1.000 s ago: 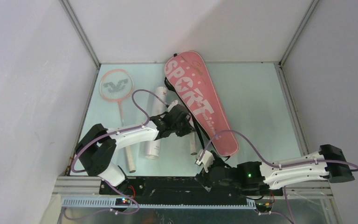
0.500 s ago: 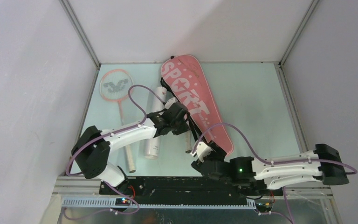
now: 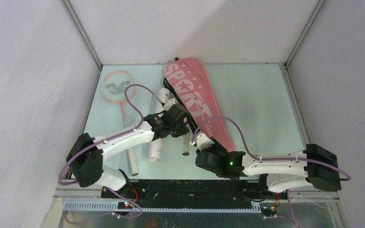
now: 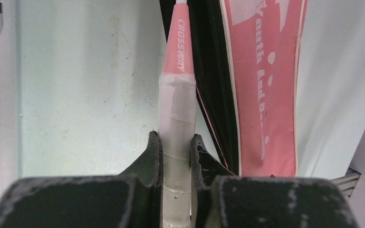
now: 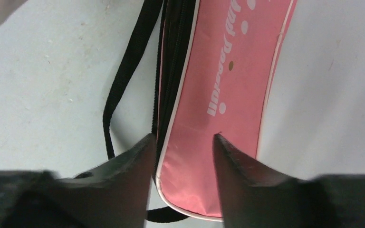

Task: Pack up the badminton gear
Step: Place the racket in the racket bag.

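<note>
The pink "SPORT" bag (image 3: 192, 97) lies slanted on the table, its narrow end toward me. My left gripper (image 3: 178, 124) is shut on the white handle (image 4: 177, 114) of a racket. That racket's pink cone and shaft run up along the bag's black open edge, and its head is hidden. My right gripper (image 3: 203, 141) hovers over the bag's narrow end (image 5: 223, 80), jaws open astride the pink corner. The black strap (image 5: 123, 80) loops to their left. Another pink-framed racket (image 3: 118, 86) lies at the far left. The long white tube (image 3: 158, 128) lies between it and the bag.
Metal frame rails border the pale green table (image 3: 256, 104) on the left, back and right. The arms' black base plate (image 3: 171, 187) runs along the near edge. Purple cables arch over both arms.
The bag and the held racket have shifted left with my left gripper. My right arm has swung forward onto the bag's narrow end, and its jaws have narrowed.
</note>
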You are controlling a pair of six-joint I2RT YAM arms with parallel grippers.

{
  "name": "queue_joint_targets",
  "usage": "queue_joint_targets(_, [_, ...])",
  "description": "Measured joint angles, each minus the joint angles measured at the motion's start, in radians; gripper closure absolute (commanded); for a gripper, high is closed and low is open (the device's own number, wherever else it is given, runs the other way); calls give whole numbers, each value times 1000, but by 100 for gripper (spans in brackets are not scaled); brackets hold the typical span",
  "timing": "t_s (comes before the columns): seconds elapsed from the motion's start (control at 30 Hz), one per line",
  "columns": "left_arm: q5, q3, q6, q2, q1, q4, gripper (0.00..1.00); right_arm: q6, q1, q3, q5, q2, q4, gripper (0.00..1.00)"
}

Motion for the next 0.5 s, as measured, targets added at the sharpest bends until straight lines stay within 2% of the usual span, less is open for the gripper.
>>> queue_joint_targets(0.03, [-3,0,2,-3,0,-5,100,2,-4,8,5,14,-1,78])
queue_joint_targets(0.1, [-11,0,7,-9,0,-15,100,9,-4,25,10,39,-6,93])
queue_joint_targets(0.13, [-16,0,8,-13,0,-21,100,18,-2,36,14,52,-10,97])
queue_joint_targets(0.17, [-17,4,8,-14,1,-27,100,26,1,46,18,64,-12,97])
queue_joint_targets(0.23, [-18,14,8,-14,3,-37,100,44,4,64,29,84,-19,82])
queue_joint_targets(0.27, [-19,20,8,-15,5,-40,100,55,4,70,32,90,-24,59])
queue_joint_targets(0.33, [-21,27,8,-17,6,-43,100,78,2,82,33,98,-39,45])
queue_joint_targets(0.5, [-21,30,8,-21,7,-47,100,65,-10,87,4,106,-27,41])
